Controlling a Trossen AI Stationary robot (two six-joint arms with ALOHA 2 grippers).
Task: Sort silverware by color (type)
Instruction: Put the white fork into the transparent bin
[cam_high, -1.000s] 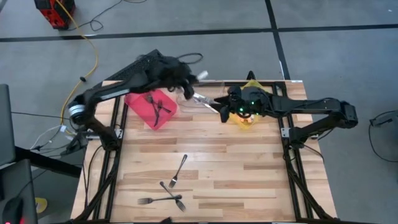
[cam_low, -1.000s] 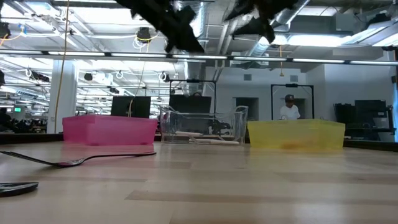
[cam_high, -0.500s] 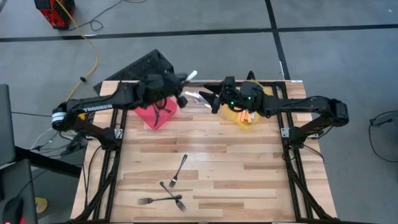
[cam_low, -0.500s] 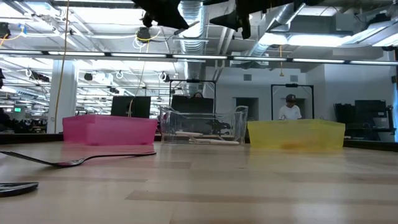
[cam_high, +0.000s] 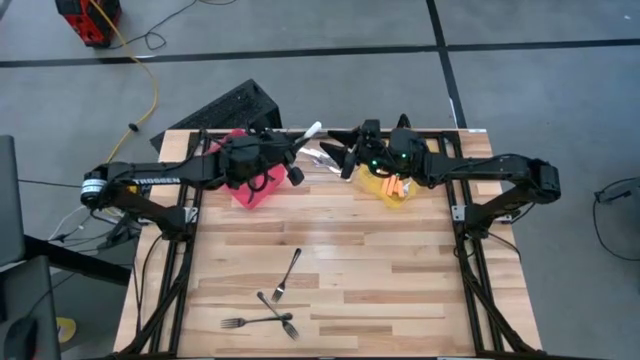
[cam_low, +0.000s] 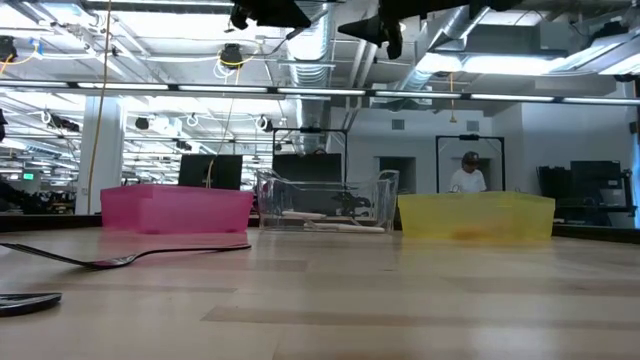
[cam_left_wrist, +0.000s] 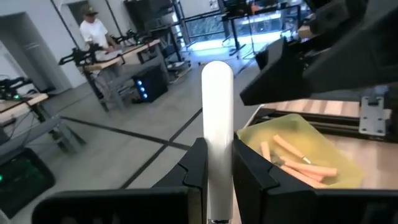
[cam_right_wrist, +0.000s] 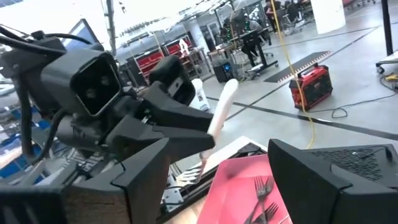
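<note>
Lying at the table's near end in the high view, three dark forks are unmoved since a second ago: one slanted alone (cam_high: 288, 273), and a crossed pair (cam_high: 263, 320) toward six o'clock from it. In the low view a fork (cam_low: 130, 257) rests flat on the near wood.

Farther back stand the three bins. The red bin (cam_high: 262, 188) holds dark forks, the clear bin (cam_high: 318, 158) holds silver ones, and the yellow bin (cam_high: 398, 190) holds orange-handled forks (cam_left_wrist: 295, 163).

The left gripper (cam_high: 296, 165) pinches a white-handled utensil (cam_high: 310, 129), its fingers closed tight on the shaft; the left wrist view shows the white handle (cam_left_wrist: 217, 124) standing between the fingers. A second ago this gripper hung over the clear bin, reaching in from ten o'clock; now its arm lies flatter, coming from nine o'clock across the red bin, with the utensil's handle pointing to one o'clock.

The right gripper (cam_high: 343, 157) hovers over the clear bin at its three o'clock side, jaws spread wide and holding nothing. It has opened further and shifted slightly toward twelve o'clock.
</note>
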